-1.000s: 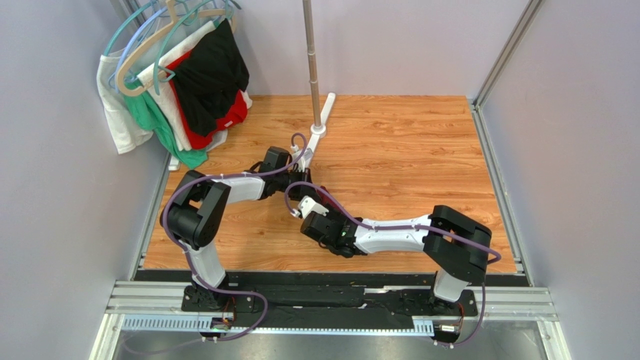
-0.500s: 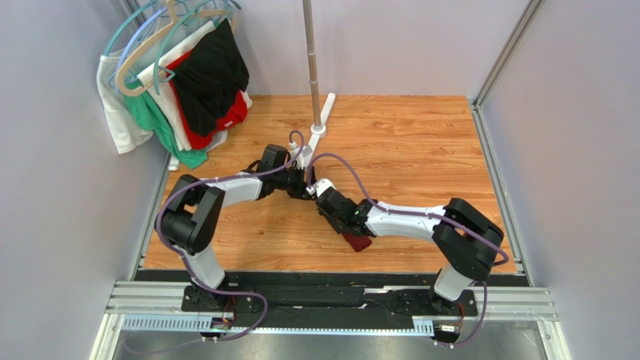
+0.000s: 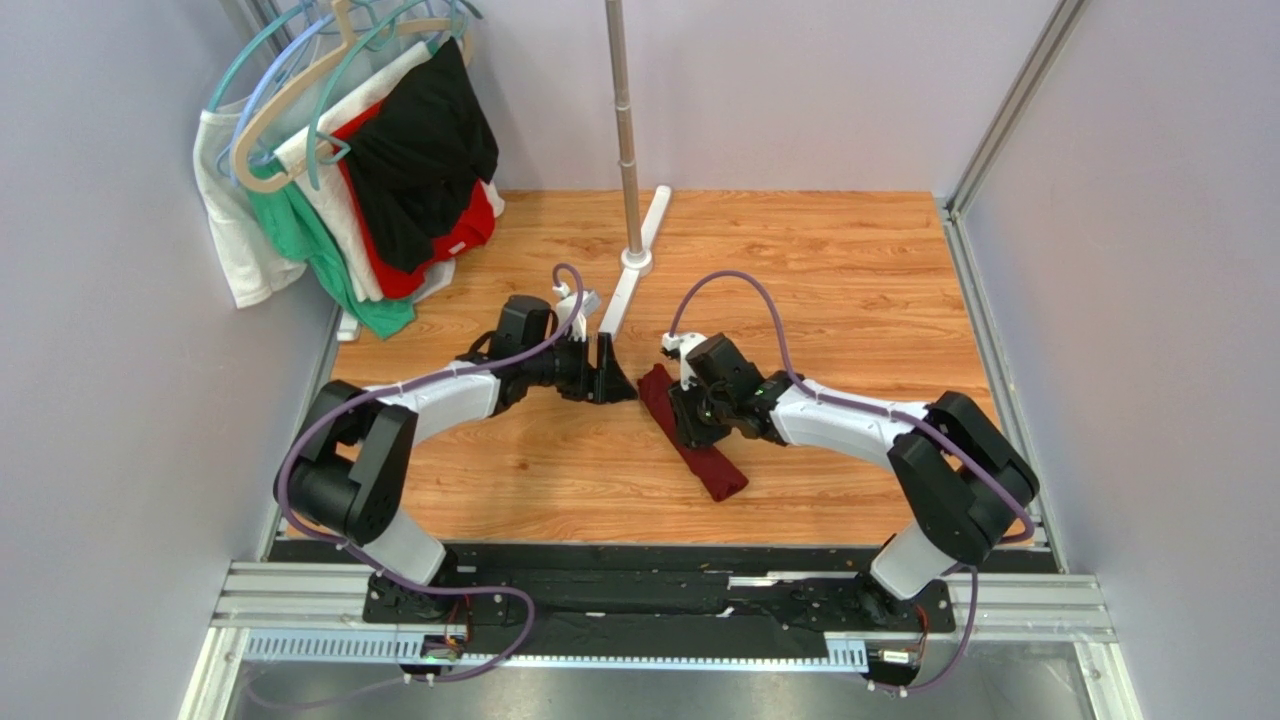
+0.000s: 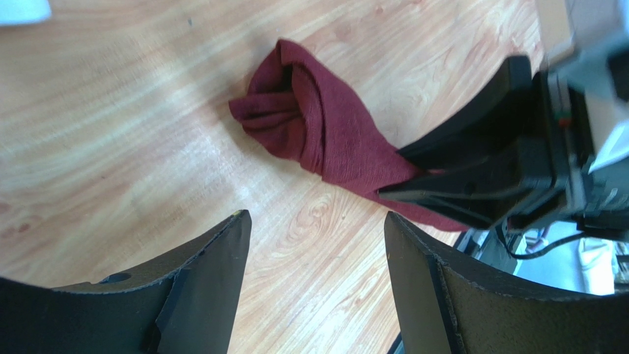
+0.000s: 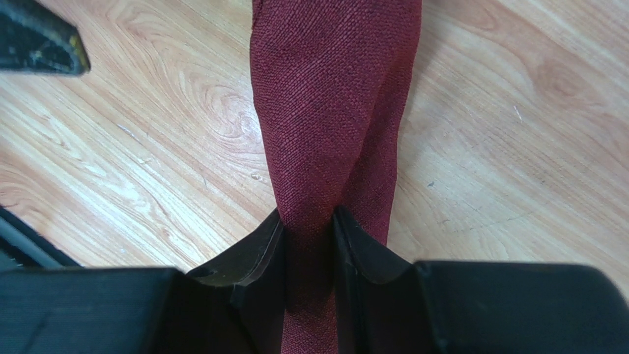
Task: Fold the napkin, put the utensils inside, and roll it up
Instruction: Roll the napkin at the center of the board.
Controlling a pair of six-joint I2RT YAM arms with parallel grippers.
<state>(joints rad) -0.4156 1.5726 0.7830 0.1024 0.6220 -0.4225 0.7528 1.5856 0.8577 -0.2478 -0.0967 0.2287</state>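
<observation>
Now rolled dark maroon cloth napkin point(image 3: 724, 471) lies diagonal on wood table point(image 3: 842, 285), long axis far-left to near-right; R gripper point(image 5: 308, 221) pinches its middle, L gripper point(image 4: 316, 221) spread, just beside far end

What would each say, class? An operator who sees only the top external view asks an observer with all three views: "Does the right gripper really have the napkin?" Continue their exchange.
Observer: Yes. The right wrist view shows the right gripper shut on the napkin, with the cloth pinched narrow between its fingers.
Operator: Is the left gripper holding anything?
Observer: No. In the left wrist view the left gripper is open, with only bare table between its fingers.
Operator: What does the napkin's end near the left gripper look like?
Observer: Loose. The left wrist view shows twisted, overlapping folds there, not a tight roll.
</observation>
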